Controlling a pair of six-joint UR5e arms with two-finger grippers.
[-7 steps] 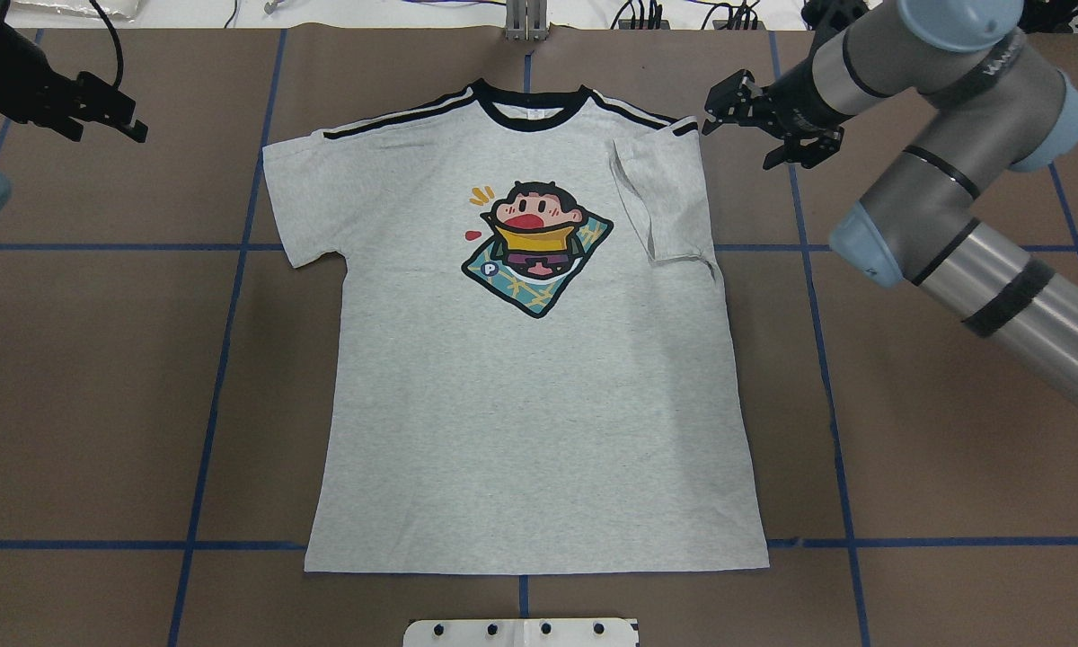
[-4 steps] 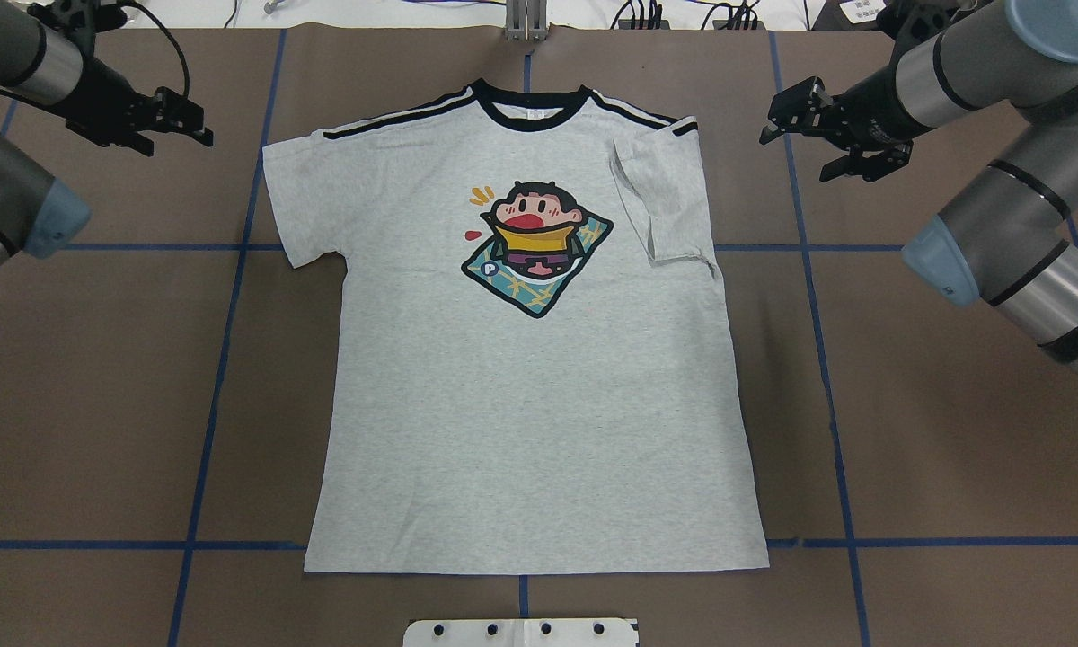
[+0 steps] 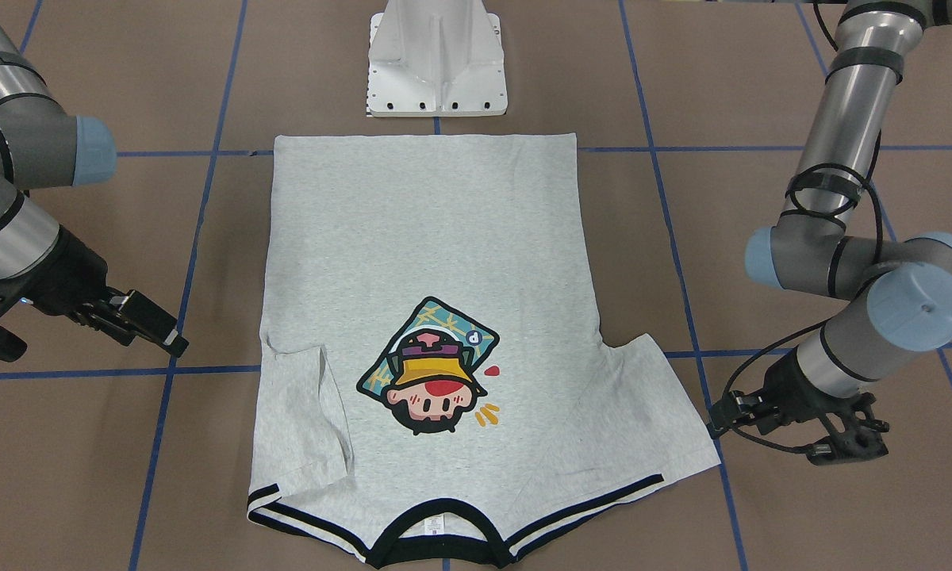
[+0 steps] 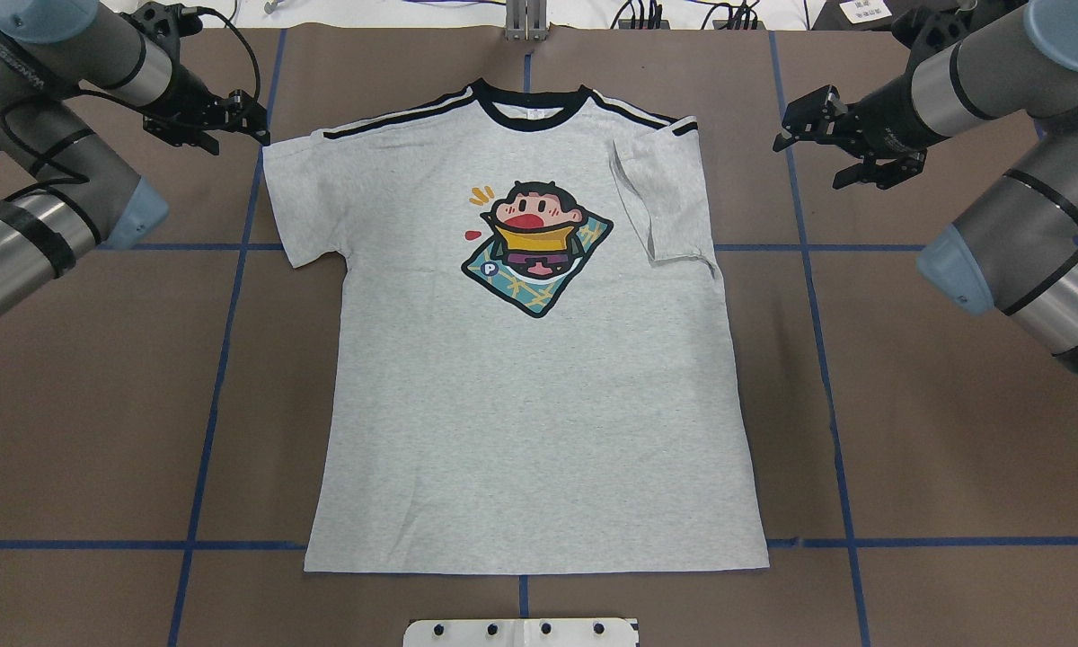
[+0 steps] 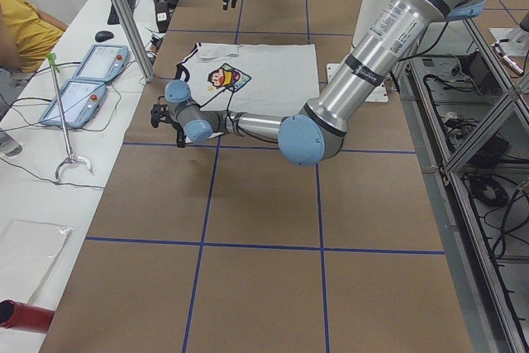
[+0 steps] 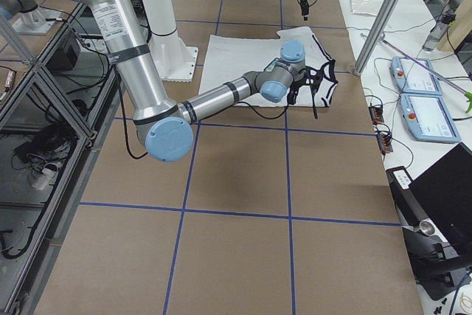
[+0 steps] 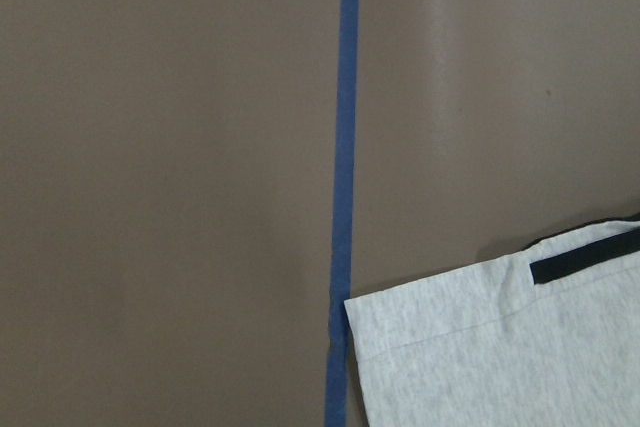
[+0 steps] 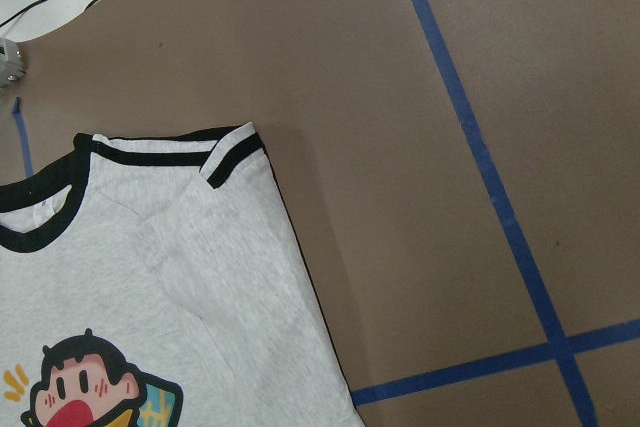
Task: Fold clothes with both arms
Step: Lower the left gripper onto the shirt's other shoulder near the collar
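Observation:
The grey T-shirt (image 4: 530, 404) lies flat on the brown table, its collar on the far side from the robot. Its right sleeve (image 4: 665, 198) is folded in over the body; its left sleeve (image 4: 301, 198) is spread out. My left gripper (image 4: 241, 139) is open and empty, just outside the left sleeve's top corner. The left wrist view shows that corner (image 7: 480, 347). My right gripper (image 4: 806, 164) is open and empty, apart from the shirt to the right of the folded shoulder. The right wrist view shows the folded sleeve (image 8: 230, 247).
The white pedestal base (image 3: 436, 55) stands at the shirt's hem end. Blue tape lines (image 4: 234, 270) cross the table. Beyond the collar end, a side table holds teach pendants (image 5: 83, 80) next to a metal post (image 5: 124, 14). A person in yellow (image 5: 21, 22) sits there.
My left gripper has moved right, up to the left sleeve's corner. My right gripper has drawn back to the right, away from the folded sleeve. The shirt has not moved.

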